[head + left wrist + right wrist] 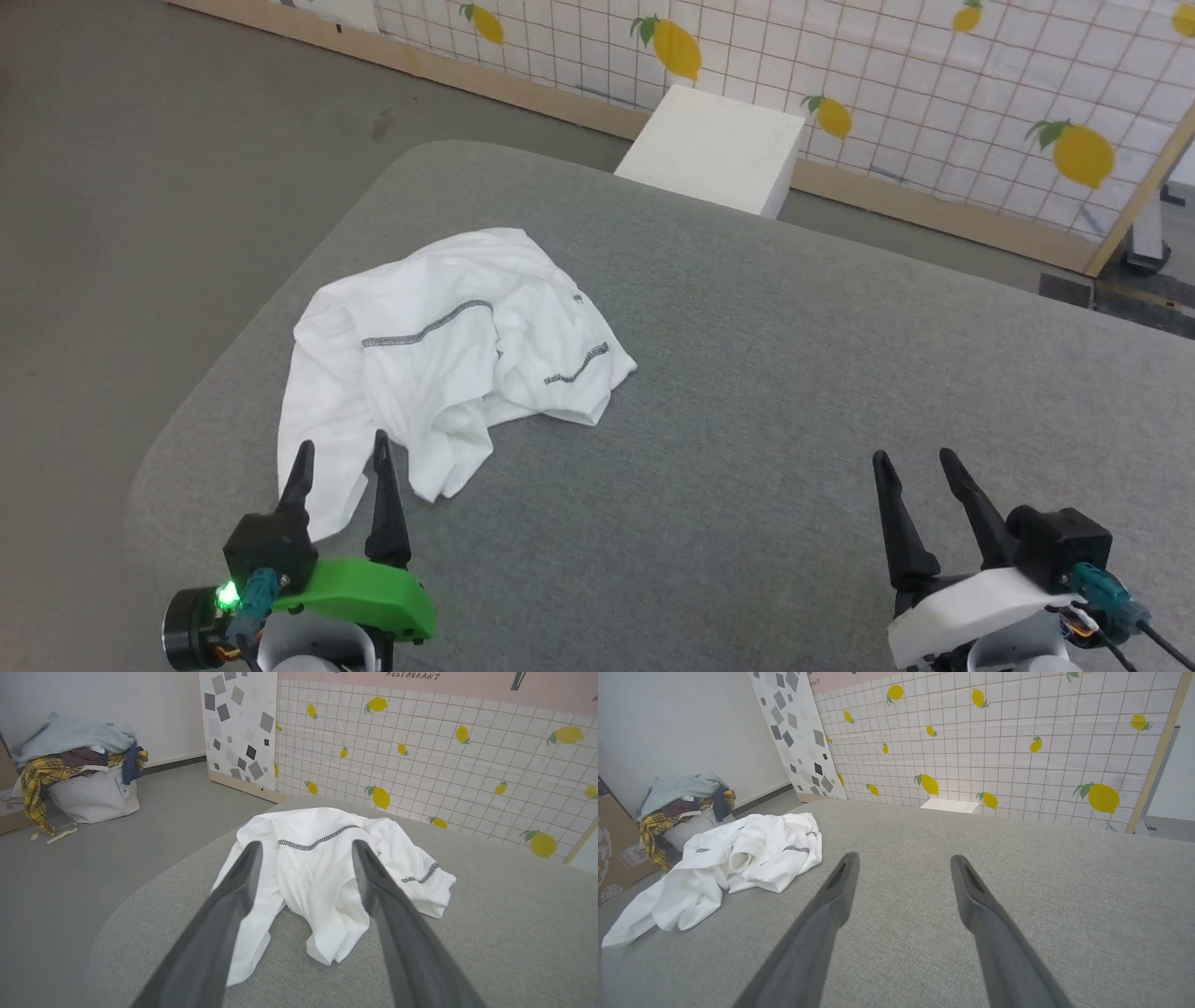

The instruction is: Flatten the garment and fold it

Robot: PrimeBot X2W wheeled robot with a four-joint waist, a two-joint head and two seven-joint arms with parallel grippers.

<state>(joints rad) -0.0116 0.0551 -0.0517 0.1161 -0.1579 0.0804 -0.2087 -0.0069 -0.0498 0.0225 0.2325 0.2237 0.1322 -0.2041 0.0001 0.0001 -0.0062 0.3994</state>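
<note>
The white garment [448, 364] lies crumpled in a heap on the left part of the grey table [794, 373], with two dark zigzag seams showing on top. One loose end trails toward the table's front left edge. My left gripper [341, 450] is open just in front of that trailing end, nothing between its fingers; its wrist view shows the garment [327, 872] between and beyond the fingers. My right gripper [918, 457] is open over bare table at the front right, far from the garment [733, 868].
A white box [714, 147] stands on the floor behind the table's far edge, against a lemon-patterned panel [896, 84]. A white bag heaped with clothes [79, 774] sits on the floor to the left. A cardboard box [616, 844] stands beside it.
</note>
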